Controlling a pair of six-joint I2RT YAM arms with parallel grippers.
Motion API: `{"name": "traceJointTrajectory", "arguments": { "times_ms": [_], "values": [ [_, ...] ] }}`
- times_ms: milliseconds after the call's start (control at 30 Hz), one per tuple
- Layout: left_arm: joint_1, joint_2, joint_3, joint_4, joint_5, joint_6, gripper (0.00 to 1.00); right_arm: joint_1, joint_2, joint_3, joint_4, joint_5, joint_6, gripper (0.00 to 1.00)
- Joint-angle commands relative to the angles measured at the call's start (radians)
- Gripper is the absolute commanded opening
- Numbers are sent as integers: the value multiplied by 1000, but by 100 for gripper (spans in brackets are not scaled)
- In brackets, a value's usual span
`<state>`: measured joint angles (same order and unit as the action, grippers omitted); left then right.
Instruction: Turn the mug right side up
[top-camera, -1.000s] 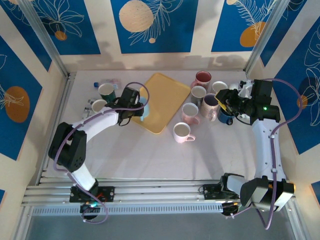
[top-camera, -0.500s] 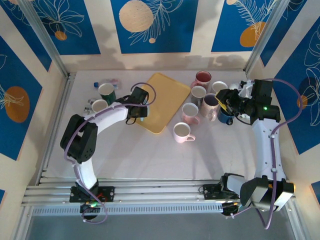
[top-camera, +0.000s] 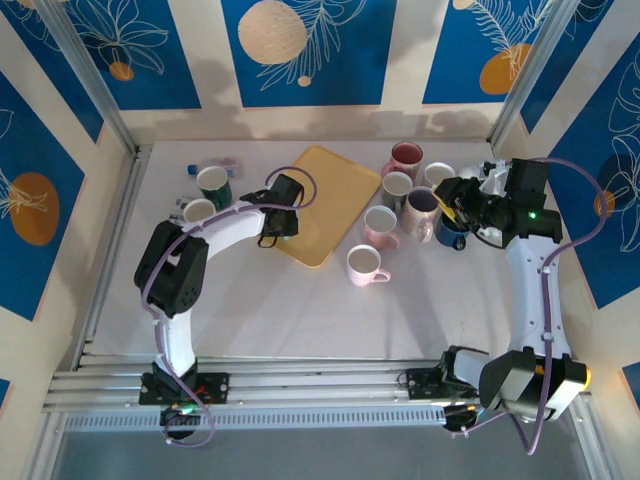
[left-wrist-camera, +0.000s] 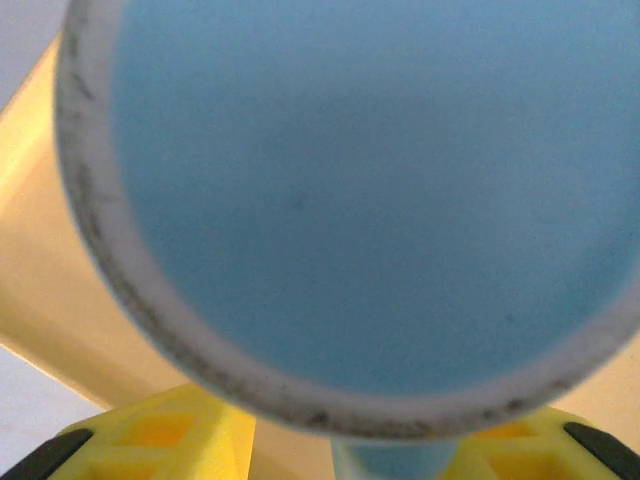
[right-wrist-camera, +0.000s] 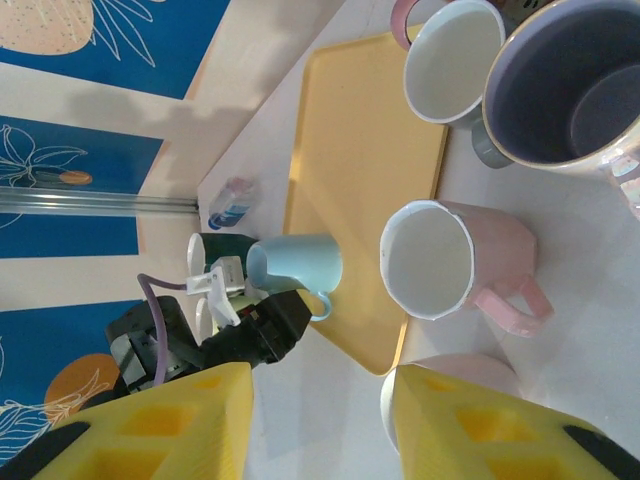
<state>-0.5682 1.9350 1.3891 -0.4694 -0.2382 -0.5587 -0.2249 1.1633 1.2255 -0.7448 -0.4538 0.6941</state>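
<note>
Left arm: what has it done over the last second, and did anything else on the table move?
The left arm swung right, its elbow folding in, bringing the left gripper to the left edge of the yellow tray. The light blue mug is at its fingers there, base toward the wrist camera; whether it is gripped is unclear. The right gripper, open, and the other mugs stayed put.

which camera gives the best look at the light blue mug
The right wrist view: the light blue mug shows whole, body and handle, at the edge of the yellow tray. The left wrist view gives a blurred close-up of one round end; the top external view, a blue sliver there.
</note>
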Motion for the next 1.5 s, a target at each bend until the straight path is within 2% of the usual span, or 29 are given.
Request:
{"name": "traceJointTrajectory", "arguments": {
  "times_ms": [0,333,567,733,933,1067,1233,1467],
  "values": [
    [-14,20,50,-38,-15,-34,42,-9,3,-3,5,-40,-18,41],
    [-14,53,98,-81,-64,-61,34,-21,-4,-6,-4,-65,-22,41],
    [-14,55,119,-120,-60,-41,12,-20,-28,-22,-13,-77,-10,41],
    [-13,2,123,-143,-47,-12,3,-7,-32,-51,-32,-113,1,41],
    [-9,-99,128,-153,19,16,0,45,-26,-107,5,-211,60,41],
    [-6,-186,106,-128,88,-2,0,116,-19,-118,41,-248,116,41],
    [-3,-310,42,-34,176,-63,0,197,-17,-119,110,-310,215,41],
    [0,-497,-137,289,301,-220,0,267,-32,-142,269,-405,373,41]
  ]
}}
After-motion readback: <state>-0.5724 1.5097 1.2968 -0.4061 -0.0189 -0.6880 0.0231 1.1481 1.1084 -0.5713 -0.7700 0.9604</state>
